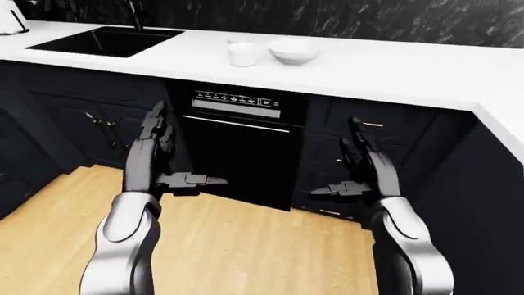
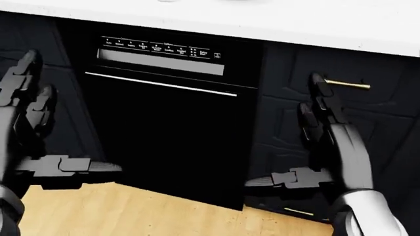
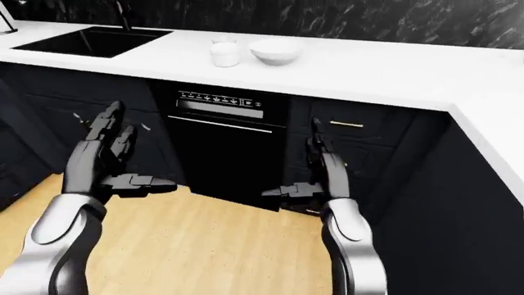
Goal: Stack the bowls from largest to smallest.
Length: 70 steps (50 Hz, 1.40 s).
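Observation:
Three white bowls stand on the white counter (image 1: 393, 70) above the dishwasher: a wide shallow bowl (image 1: 293, 51) and, just left of it, a smaller, taller bowl (image 1: 243, 54) with a third small one just behind it. All sit apart, none inside another. My left hand (image 1: 168, 157) is raised below the counter edge in front of the dark cabinets, fingers spread and thumb pointing right, holding nothing. My right hand (image 1: 352, 169) mirrors it in front of the drawers, open and empty. Both hands hang well below and short of the bowls.
A black dishwasher (image 2: 164, 128) with a control strip fills the middle. Dark drawers with gold handles (image 2: 346, 84) are to its right. A black sink (image 1: 106, 40) is set in the counter at upper left. The counter turns a corner at right. Wood floor (image 1: 246, 246) lies below.

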{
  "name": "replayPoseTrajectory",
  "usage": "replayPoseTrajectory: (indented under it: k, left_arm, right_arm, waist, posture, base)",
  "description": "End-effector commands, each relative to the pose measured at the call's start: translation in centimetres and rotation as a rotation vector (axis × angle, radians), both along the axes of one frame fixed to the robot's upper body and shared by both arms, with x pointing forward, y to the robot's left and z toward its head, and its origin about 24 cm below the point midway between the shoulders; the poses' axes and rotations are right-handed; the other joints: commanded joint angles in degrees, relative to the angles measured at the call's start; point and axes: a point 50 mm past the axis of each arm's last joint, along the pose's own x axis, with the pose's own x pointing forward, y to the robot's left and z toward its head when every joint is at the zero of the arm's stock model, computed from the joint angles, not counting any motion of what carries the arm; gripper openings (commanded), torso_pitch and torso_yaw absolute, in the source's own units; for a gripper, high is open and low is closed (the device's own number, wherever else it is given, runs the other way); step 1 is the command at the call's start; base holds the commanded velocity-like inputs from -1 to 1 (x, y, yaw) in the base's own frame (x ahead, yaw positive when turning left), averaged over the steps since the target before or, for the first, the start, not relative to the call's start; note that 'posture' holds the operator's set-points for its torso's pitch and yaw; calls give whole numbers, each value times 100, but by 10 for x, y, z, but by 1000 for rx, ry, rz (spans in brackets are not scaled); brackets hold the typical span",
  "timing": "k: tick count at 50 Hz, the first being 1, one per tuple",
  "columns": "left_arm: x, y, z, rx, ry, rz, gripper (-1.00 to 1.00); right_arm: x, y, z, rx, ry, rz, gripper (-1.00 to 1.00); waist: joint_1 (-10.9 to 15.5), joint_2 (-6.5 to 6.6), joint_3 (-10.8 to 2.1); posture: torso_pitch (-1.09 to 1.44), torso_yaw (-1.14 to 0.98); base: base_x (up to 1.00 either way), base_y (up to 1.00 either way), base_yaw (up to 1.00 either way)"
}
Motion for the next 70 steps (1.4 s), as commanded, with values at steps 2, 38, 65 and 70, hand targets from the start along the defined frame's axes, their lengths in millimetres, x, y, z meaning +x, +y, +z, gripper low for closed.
replayPoseTrajectory:
  k: [2, 38, 65, 70]
  left_arm:
    - [-3, -4, 16, 14, -67, -18, 100]
    - [-3, -6, 62, 68, -136, -22, 100]
    - [-18, 8, 88, 85, -190, 5, 100]
    - [-16, 5, 85, 84, -186, -6, 100]
  right_arm:
    - [1, 0, 16, -3, -73, -2, 100]
    - [-12, -10, 97, -7, -234, -43, 100]
    - [-26, -2, 121, -17, -332, -21, 100]
    - [-26, -4, 121, -7, -325, -25, 100]
  waist:
    - [-60, 17, -74]
    - [-446, 101, -187]
    - [-521, 434, -63]
    - [-386, 249, -232]
  posture:
    - [0, 0]
    - [0, 0]
    - [0, 0]
    - [0, 0]
  base:
    - [0, 0, 100]
    - [72, 1, 3]
    - [4, 20, 0]
    - [6, 1, 0]
